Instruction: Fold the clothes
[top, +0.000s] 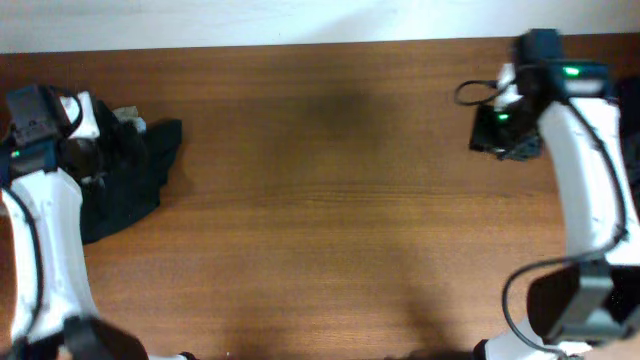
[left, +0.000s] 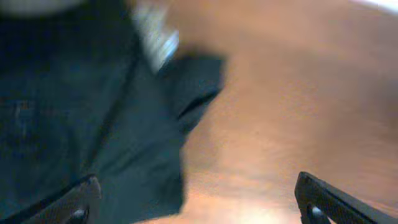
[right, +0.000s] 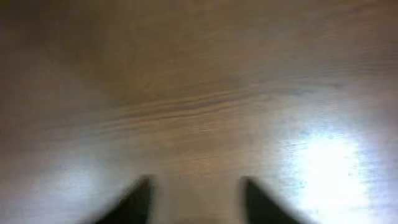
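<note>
One crumpled black garment (top: 128, 185) lies at left end of table (top: 330, 200), pale lining (top: 127, 114) showing at far edge. Left gripper (left: 199, 208) over its border, fingers spread wide, empty. Right gripper (right: 196, 202) well apart, fingers parted over bare wood.

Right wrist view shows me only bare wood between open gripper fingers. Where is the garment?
Observer: The black garment lies crumpled at the left end of the table, beside the left arm.
Operator: Is the left gripper holding it?
Observer: No. The left gripper is open over the garment's edge, with nothing between its fingers.
Operator: Any lining visible?
Observer: A pale patch shows at the garment's far edge.
</note>
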